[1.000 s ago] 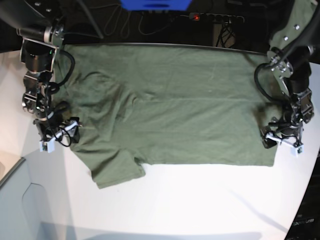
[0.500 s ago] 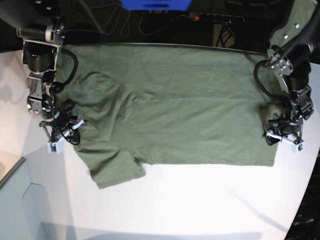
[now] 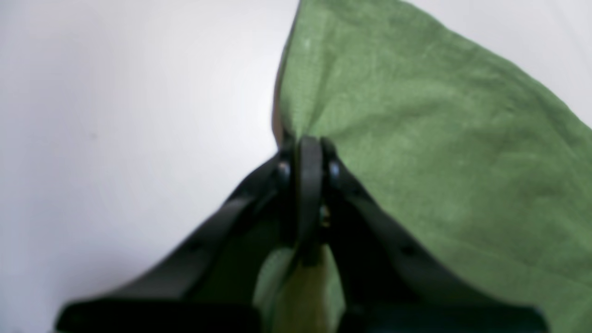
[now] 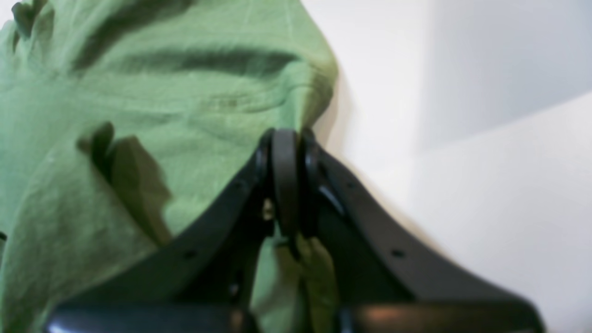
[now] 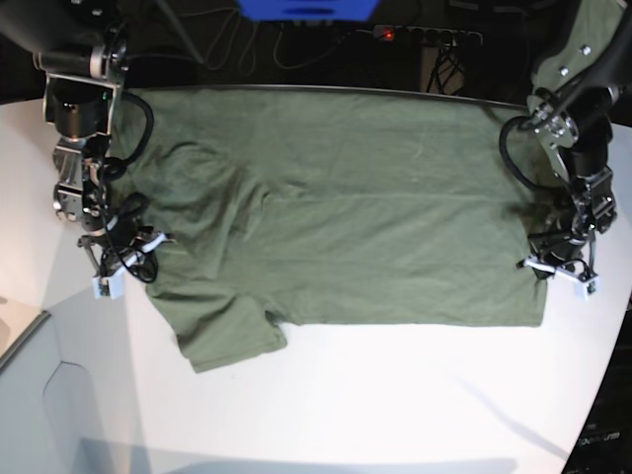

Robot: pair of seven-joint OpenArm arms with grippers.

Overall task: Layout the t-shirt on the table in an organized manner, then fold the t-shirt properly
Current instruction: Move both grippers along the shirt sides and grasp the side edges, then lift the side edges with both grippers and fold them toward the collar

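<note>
The olive-green t-shirt [image 5: 346,217] lies spread across the white table [image 5: 395,395], one sleeve [image 5: 227,336] pointing toward the front. At the shirt's right edge my left gripper [image 5: 555,263] is shut on the fabric; the left wrist view shows its fingers [image 3: 305,157] pinched together on the cloth edge [image 3: 416,138]. Over at the shirt's left edge my right gripper [image 5: 126,259] is shut on the fabric too, and the right wrist view shows its fingertips [image 4: 284,152] clamped on a wrinkled fold [image 4: 185,106].
A power strip [image 5: 425,36] and cables lie in the dark area beyond the table's far edge. A blue object [image 5: 306,8] sits at the top centre. The table's curved edge [image 5: 602,395] runs down the right side.
Both grippers have closed on the shirt's side edges. The right gripper shifted slightly inward and down at the left edge; the left gripper sank a little at the right edge.
</note>
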